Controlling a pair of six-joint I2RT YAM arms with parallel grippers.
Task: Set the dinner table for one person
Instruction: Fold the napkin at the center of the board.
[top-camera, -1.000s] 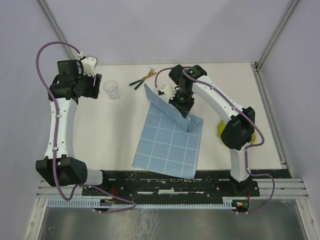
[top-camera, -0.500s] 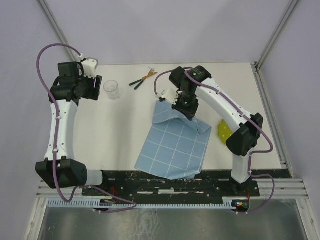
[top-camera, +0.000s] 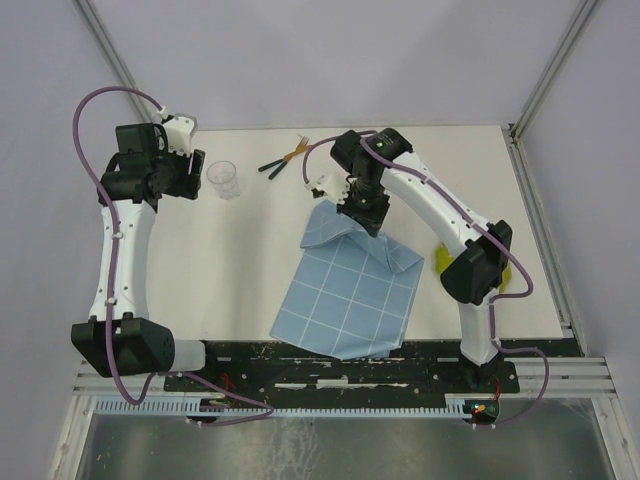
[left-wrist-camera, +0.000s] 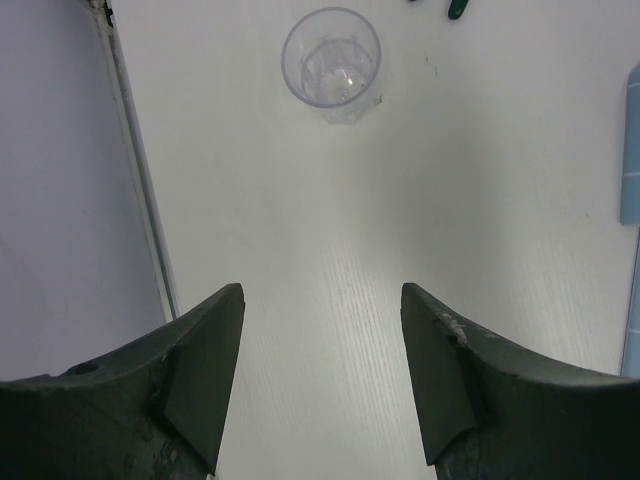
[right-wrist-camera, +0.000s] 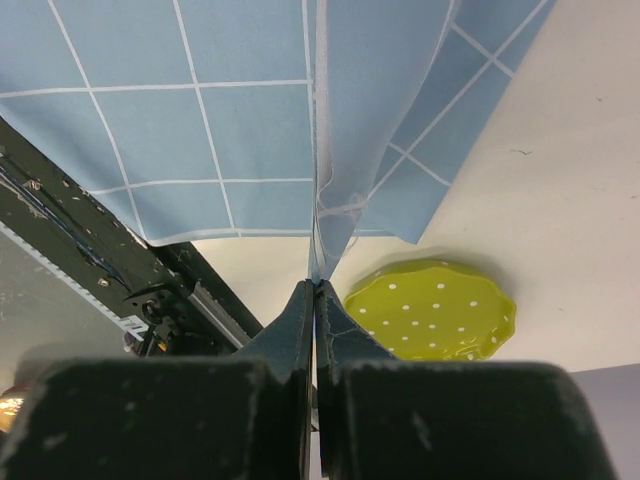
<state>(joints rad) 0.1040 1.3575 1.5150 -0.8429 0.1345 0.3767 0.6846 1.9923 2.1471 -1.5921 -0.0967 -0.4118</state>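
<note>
The right fingers (right-wrist-camera: 292, 335) pinch tight on a fold of soft blue, white-gridded cloth (right-wrist-camera: 200, 120), beside a scalloped lime dotted plate (right-wrist-camera: 430, 310). The left fingers (left-wrist-camera: 205, 360) gape wide above the matte off-white worktop (left-wrist-camera: 330, 220), which lies under everything. A clear cup (left-wrist-camera: 331, 62) stands ahead.

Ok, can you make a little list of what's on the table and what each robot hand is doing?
table: off-white
cloth: light blue, white grid, far part held up
right gripper: shut on the cloth
left gripper: open, empty, cup ahead of it
cup: clear, upright
plate: yellow-green, dotted, right of the cloth
cutlery: at the table's far edge
</note>
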